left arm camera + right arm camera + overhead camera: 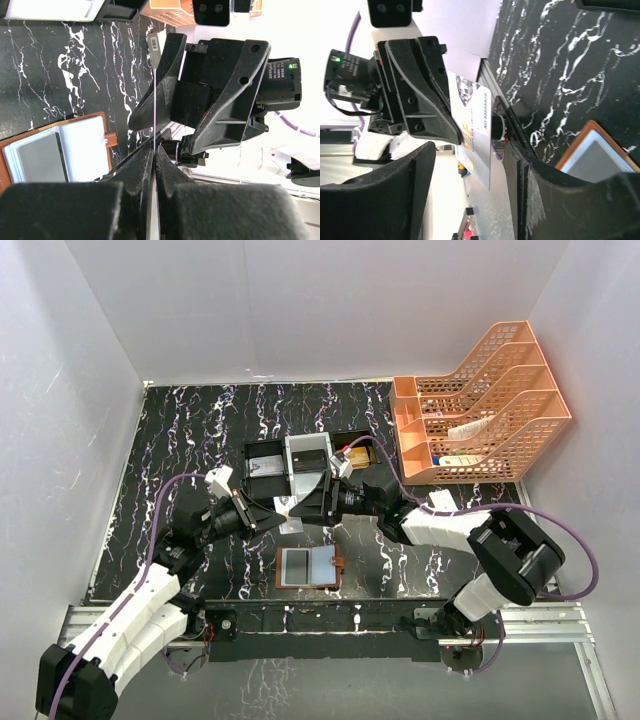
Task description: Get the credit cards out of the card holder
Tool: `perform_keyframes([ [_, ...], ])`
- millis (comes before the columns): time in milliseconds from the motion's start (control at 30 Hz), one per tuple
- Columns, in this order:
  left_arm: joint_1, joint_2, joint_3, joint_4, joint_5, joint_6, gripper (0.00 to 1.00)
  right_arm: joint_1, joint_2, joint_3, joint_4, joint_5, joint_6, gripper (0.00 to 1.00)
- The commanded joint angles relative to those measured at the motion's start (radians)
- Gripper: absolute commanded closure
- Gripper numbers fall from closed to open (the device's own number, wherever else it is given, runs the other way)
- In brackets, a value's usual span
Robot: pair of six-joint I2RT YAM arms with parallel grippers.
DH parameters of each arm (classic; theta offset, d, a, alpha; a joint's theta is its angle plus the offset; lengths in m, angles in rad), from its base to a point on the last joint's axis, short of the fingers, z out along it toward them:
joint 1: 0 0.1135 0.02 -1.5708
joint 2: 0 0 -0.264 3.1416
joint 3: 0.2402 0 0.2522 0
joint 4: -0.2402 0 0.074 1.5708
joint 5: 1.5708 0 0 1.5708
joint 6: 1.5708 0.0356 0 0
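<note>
The brown card holder point(334, 570) lies spread open on the black marbled table, near the front edge. A grey card point(296, 563) sits in its left pocket. The same card holder point(7, 155) shows at the lower left of the left wrist view, and its corner point(580, 146) at the lower right of the right wrist view. Above the table, my left gripper point(272, 514) is shut on one edge of a pale credit card point(477, 135), seen edge-on as a thin line point(155, 90). My right gripper point(470, 200) faces it, jaws apart on either side of the card's free end.
A black-and-white compartment tray point(310, 455) stands behind the grippers, with a silver card and a gold card point(362, 456) in it. An orange mesh file rack point(480, 410) fills the back right. White walls enclose the table.
</note>
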Motion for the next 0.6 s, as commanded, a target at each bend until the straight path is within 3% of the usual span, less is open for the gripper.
perform_keyframes([
  [0, 0.004, -0.03, 0.038, 0.05, 0.051, 0.006, 1.0, -0.004, 0.022, 0.009, 0.177, -0.059, 0.07, 0.48],
  [367, 0.006, -0.033, 0.04, 0.074, 0.055, 0.028, 1.0, -0.038, 0.096, 0.036, 0.326, -0.136, 0.149, 0.66],
  [567, 0.04, 0.028, 0.036, 0.18, 0.145, 0.008, 1.0, -0.049, 0.119, 0.059, 0.351, -0.159, 0.162, 0.68],
])
